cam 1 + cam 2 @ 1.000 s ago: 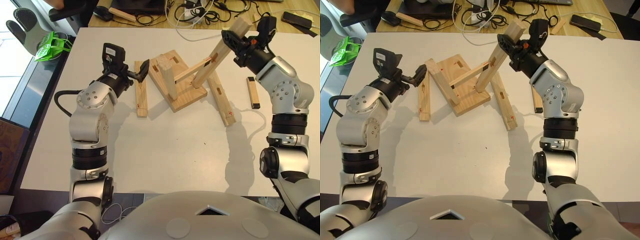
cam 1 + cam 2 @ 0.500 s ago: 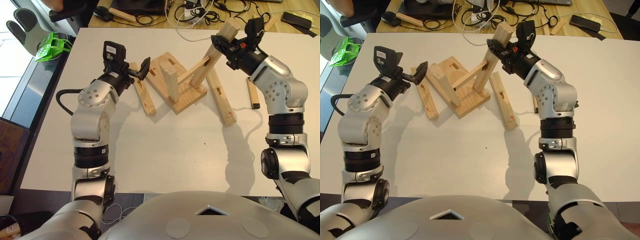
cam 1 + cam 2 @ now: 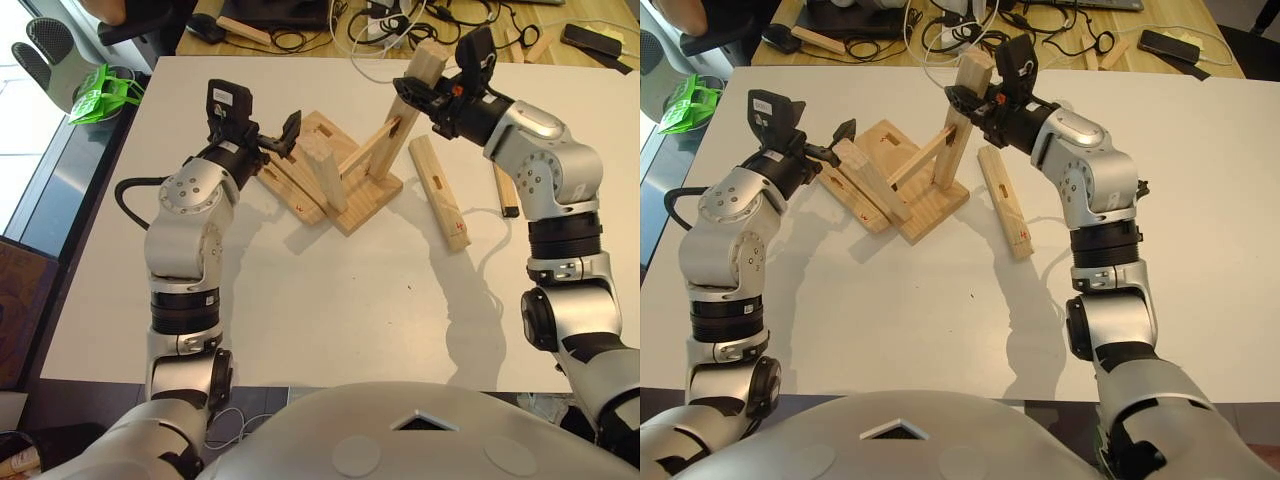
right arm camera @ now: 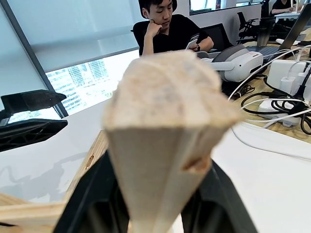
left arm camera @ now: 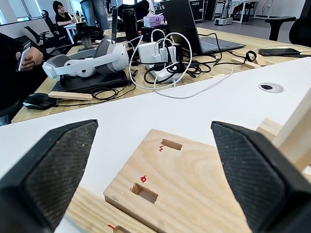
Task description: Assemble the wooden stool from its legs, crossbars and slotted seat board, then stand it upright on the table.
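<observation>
Where the white tabletop [image 3: 330,320] fills the upper centre of the head view, the seat board [image 3: 362,205] lies slotted face up, turned corner-on like a diamond. Two legs stand in it. The gripped leg [image 3: 392,160] is at the board's right corner, leaning toward the upper right. The second leg [image 3: 327,175] is nearer the middle, its top toward the upper left. The crossbar [image 3: 360,155] runs slantwise between them, one end at each. The right pincer [image 3: 425,92], upper right of centre, is clenched on the top end of the gripped leg; its wrist view shows black fingers [image 4: 92,194] on both sides of the wood end. The left pincer [image 3: 272,140], upper left of centre, is released with jaws wide apart, just beside the board's upper-left edge. Its wrist view looks across the board's slots between the two pads [image 5: 58,174]. The left loose leg [image 3: 295,195] lies against the board's lower-left edge. The right loose leg [image 3: 437,190] lies flat to the right of the board, apart from it, slot up. The short bar [image 3: 507,200] lies farther right, beside the right arm. Whether the board sits flat or tipped: cannot tell.
</observation>
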Controlling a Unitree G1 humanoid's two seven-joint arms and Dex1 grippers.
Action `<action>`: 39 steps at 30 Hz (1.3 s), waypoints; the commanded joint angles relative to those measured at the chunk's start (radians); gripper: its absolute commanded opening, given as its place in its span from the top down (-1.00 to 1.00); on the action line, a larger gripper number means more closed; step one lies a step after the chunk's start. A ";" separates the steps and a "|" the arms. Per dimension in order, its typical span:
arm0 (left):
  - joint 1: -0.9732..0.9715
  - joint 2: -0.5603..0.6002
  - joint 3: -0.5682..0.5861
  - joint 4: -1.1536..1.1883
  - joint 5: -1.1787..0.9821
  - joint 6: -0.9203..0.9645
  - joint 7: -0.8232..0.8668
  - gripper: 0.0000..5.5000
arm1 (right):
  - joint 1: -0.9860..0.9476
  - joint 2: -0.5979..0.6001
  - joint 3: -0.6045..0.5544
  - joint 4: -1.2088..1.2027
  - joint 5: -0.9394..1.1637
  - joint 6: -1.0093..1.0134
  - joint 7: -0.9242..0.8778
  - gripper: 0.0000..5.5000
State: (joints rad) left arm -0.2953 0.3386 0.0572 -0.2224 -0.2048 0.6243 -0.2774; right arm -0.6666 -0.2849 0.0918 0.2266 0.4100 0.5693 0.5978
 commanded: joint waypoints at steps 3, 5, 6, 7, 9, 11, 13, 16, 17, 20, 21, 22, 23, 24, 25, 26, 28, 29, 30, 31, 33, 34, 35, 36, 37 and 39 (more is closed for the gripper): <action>-0.007 -0.006 -0.002 0.001 0.008 -0.002 0.007 -0.56 | 0.076 -0.076 0.161 0.022 -0.175 0.040 0.025 0.29; -0.006 -0.007 -0.001 0.000 0.009 -0.002 0.009 -0.56 | 0.076 -0.109 0.222 0.016 -0.232 0.067 0.041 0.17; -0.007 -0.008 0.000 0.000 0.009 -0.003 0.010 -0.56 | 0.075 -0.124 0.248 0.010 -0.257 0.077 0.048 0.10; -0.008 -0.008 0.001 0.001 0.008 -0.003 0.012 -0.56 | 0.075 -0.131 0.261 0.006 -0.270 0.089 0.050 0.05; -0.010 -0.009 0.002 0.002 0.008 -0.005 0.013 -0.56 | 0.074 -0.129 0.259 -0.004 -0.271 0.094 0.051 -0.07; -0.011 -0.009 0.002 0.002 0.008 -0.007 0.015 -0.56 | 0.072 -0.078 0.184 -0.016 -0.222 0.075 0.020 -0.18; -0.012 -0.010 0.001 0.006 0.008 -0.009 0.015 -0.56 | 0.041 -0.008 0.052 0.000 -0.141 0.061 -0.034 -0.24; -0.012 -0.010 0.000 0.007 0.009 -0.012 0.015 -0.56 | 0.001 0.047 -0.077 -0.009 -0.028 0.110 -0.053 -0.24; -0.011 -0.009 0.000 0.007 0.009 -0.013 0.014 -0.56 | -0.011 0.057 -0.109 -0.024 0.012 0.136 -0.051 -0.24; -0.011 -0.010 0.000 0.002 0.008 -0.012 0.015 -0.56 | -0.034 0.061 -0.140 -0.044 0.044 0.180 -0.063 -0.24; -0.010 -0.011 0.000 0.000 0.007 -0.012 0.015 -0.56 | -0.032 0.049 -0.112 -0.045 0.021 0.191 -0.064 -0.24; -0.009 -0.012 0.000 -0.003 0.007 -0.010 0.016 -0.56 | -0.022 0.025 -0.056 -0.047 -0.023 0.208 -0.059 -0.24; -0.008 -0.013 -0.001 -0.006 0.006 -0.009 0.017 -0.56 | -0.010 -0.006 0.012 -0.051 -0.075 0.209 -0.050 -0.24; -0.007 -0.014 -0.001 -0.008 0.006 -0.008 0.018 -0.56 | 0.008 -0.049 0.109 -0.052 -0.147 0.209 -0.032 -0.24; -0.007 -0.015 -0.002 -0.010 0.006 -0.007 0.019 -0.56 | 0.023 -0.086 0.195 -0.054 -0.208 0.208 -0.010 -0.24; -0.008 -0.016 -0.002 -0.010 0.007 -0.007 0.020 -0.56 | 0.034 -0.110 0.266 -0.050 -0.259 0.213 0.002 -0.24; -0.011 -0.018 -0.003 -0.007 0.009 -0.008 0.021 -0.56 | 0.040 -0.125 0.341 -0.030 -0.326 0.205 0.001 -0.24; -0.013 -0.019 -0.003 -0.007 0.009 -0.008 0.021 -0.56 | 0.041 -0.121 0.353 -0.023 -0.340 0.200 -0.007 -0.24; -0.015 -0.019 -0.003 -0.005 0.009 -0.009 0.021 -0.56 | 0.042 -0.114 0.350 -0.023 -0.345 0.196 -0.015 -0.24; -0.017 -0.019 -0.003 -0.003 0.009 -0.009 0.020 -0.56 | 0.041 -0.103 0.335 -0.025 -0.342 0.189 -0.024 -0.24; -0.016 -0.018 -0.001 -0.001 0.010 -0.012 0.021 -0.56 | 0.039 -0.070 0.274 -0.036 -0.317 0.167 -0.045 -0.24; -0.015 -0.018 0.001 0.000 0.010 -0.013 0.022 -0.56 | 0.036 -0.050 0.235 -0.040 -0.299 0.143 -0.060 -0.24; -0.014 -0.020 0.001 0.000 0.012 -0.015 0.024 -0.56 | 0.026 -0.025 0.184 -0.040 -0.278 0.119 -0.083 -0.24; -0.013 -0.022 0.001 0.001 0.013 -0.017 0.026 -0.56 | 0.014 -0.002 0.141 -0.037 -0.262 0.095 -0.101 -0.24; -0.014 -0.024 0.000 0.002 0.014 -0.019 0.027 -0.56 | 0.001 0.019 0.100 -0.035 -0.242 0.080 -0.117 -0.24; -0.015 -0.027 -0.002 0.002 0.014 -0.022 0.030 -0.56 | -0.036 0.061 0.019 -0.030 -0.194 0.061 -0.142 -0.24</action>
State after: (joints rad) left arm -0.2989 0.3128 0.0575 -0.2221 -0.2027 0.6055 -0.2510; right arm -0.6734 -0.2570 0.1791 0.1859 0.1794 0.6426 0.4820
